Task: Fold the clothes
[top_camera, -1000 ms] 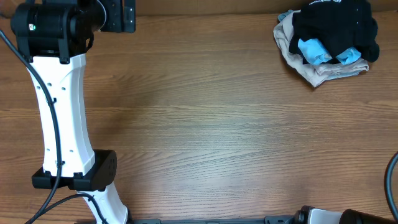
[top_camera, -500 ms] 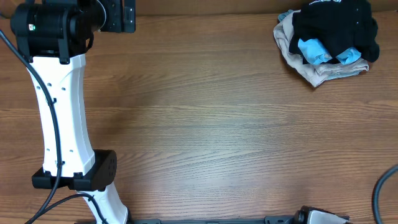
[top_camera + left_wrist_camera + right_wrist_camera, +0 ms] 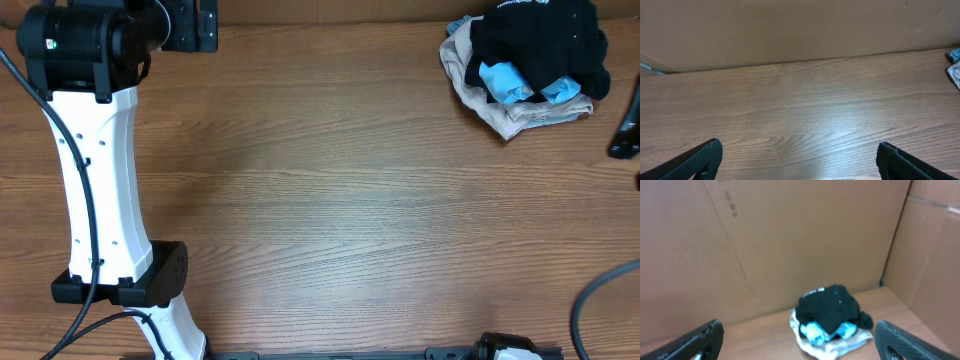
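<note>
The clothes pile (image 3: 525, 65) lies bunched at the far right corner of the table (image 3: 350, 200). The right gripper (image 3: 798, 330), jaws wide apart and empty, faces it head-on, not yet touching. The left gripper (image 3: 797, 152), equally wide and empty, hangs far left, well apart, so the right arm looks the nearer.

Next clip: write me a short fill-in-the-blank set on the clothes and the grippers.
The top garment of the crumpled pile of clothes is ____ in colour. In the overhead view the pile lies at the brown wooden table's far ____ corner. The left gripper and the right gripper both stand ____, holding nothing.
Missing words: black; right; open.
</note>
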